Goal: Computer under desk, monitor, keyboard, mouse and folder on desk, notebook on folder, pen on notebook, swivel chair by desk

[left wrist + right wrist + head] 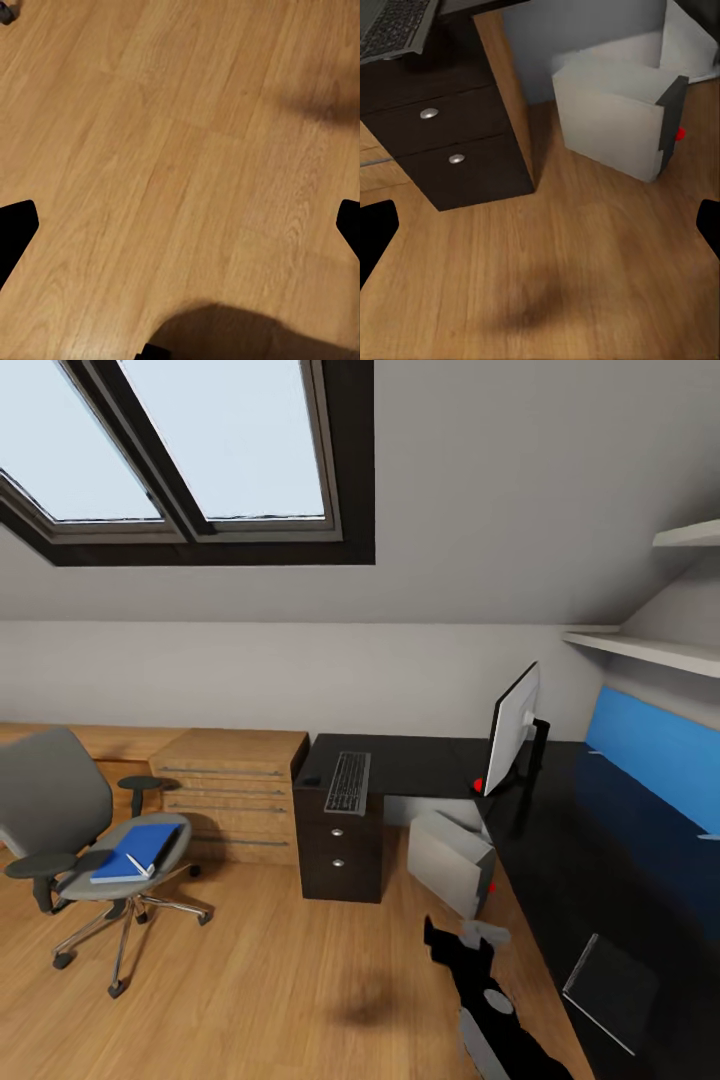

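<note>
The grey swivel chair [55,810] stands on the floor at the left, with the blue folder [135,848] on its seat. A thin pale thing lies on the folder's near corner; I cannot tell if it is the pen. On the black desk [420,760] lie the keyboard [348,780] and, to its left, the mouse [312,780]. The monitor [512,728] stands at the desk's corner. The dark notebook [610,990] lies on the desk's near right wing. The grey computer [450,860] sits under the desk. My right gripper [455,938] hangs open above the floor near the computer [619,116]. My left gripper [180,225] is open over bare planks.
An oak dresser [235,790] stands between the chair and the desk's dark drawers [450,142]. Wall shelves [650,650] and a blue panel [650,760] run along the right wall. Open oak floor [270,980] lies between the chair and the desk.
</note>
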You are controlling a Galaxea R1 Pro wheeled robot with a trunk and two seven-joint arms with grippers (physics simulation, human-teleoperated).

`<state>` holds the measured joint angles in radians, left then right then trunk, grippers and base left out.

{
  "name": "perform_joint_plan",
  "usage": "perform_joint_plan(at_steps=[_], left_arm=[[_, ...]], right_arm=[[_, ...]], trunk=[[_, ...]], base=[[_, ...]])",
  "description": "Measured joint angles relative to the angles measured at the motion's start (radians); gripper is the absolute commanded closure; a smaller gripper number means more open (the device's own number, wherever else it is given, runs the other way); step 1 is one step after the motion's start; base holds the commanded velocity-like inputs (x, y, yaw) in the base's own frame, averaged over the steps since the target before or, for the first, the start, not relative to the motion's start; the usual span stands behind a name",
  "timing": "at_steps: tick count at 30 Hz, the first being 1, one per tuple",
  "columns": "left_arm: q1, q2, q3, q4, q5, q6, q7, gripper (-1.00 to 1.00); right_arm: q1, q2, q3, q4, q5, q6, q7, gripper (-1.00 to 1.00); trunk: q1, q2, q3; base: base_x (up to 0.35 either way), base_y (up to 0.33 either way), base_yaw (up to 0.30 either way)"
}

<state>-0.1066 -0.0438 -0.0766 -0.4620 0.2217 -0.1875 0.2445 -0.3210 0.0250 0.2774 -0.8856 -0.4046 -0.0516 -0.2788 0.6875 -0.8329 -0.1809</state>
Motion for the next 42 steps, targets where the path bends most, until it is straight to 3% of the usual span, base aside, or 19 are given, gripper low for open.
perform_joint_plan(at_steps=[4, 8, 11, 15, 34, 42], left_arm=[[0.0, 0.001, -0.001, 0.0, -0.001, -0.001, 0.0, -1.0], [0.0, 0.002, -0.001, 0.0, -0.001, -0.001, -0.001, -1.0], [0.0, 0.003, 0.0, 0.012, 0.0, -0.001, -0.002, -1.0], [0.0, 0.002, -0.001, 0.022, -0.001, -0.001, -0.001, -1.0], [0.0, 0.004, 0.0, 0.027, -0.001, -0.003, 0.0, -1.0], [0.0, 0.005, 0.0, 0.027, -0.001, -0.003, 0.0, -1.0]], right_arm=[[-0.05, -0.049, -0.024, -0.138, 0.003, 0.245, -0.051, -1.0], [-0.066, -0.078, -0.062, -0.187, 0.004, 0.351, -0.061, -1.0], [-0.072, -0.088, -0.089, -0.21, 0.008, 0.375, -0.074, -1.0], [-0.073, -0.091, -0.096, -0.218, 0.007, 0.382, -0.078, -1.0], [-0.072, -0.096, -0.101, -0.213, 0.007, 0.378, -0.08, -1.0], [-0.072, -0.097, -0.1, -0.211, 0.008, 0.377, -0.079, -1.0]], trunk=[[0.0, 0.0, 0.0], [0.0, 0.0, 0.0], [0.0, 0.0, 0.0], [0.0, 0.0, 0.0], [0.0, 0.0, 0.0], [0.0, 0.0, -0.001]], base=[[0.0, 0.0, 0.0], [0.0, 0.0, 0.0], [0.0, -0.095, 0.0], [0.0, -0.24, 0.0], [0.0, -0.301, -0.098], [0.0, -0.116, -0.003]])
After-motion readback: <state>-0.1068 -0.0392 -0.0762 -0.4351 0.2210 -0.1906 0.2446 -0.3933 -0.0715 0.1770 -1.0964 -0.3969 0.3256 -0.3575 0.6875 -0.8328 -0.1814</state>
